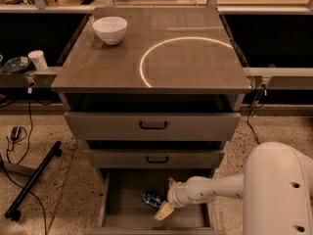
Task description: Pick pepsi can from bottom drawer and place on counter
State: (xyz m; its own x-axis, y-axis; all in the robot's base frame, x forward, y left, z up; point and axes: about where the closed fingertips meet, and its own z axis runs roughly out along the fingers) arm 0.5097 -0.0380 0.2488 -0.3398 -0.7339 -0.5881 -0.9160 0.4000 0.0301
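Showing white bowl [110,29] at ten o'clock on counter [195,67], pepsi can [151,198] lying in open bottom drawer [122,207], gripper [165,199] at can's three o'clock, claw spread, arm [220,187] entering from right.

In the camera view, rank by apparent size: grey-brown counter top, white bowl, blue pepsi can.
1. grey-brown counter top
2. white bowl
3. blue pepsi can, beside the gripper inside the bottom drawer

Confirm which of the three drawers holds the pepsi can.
The bottom drawer, pulled out furthest; the pepsi can lies on its floor, with the gripper reaching in right beside it.
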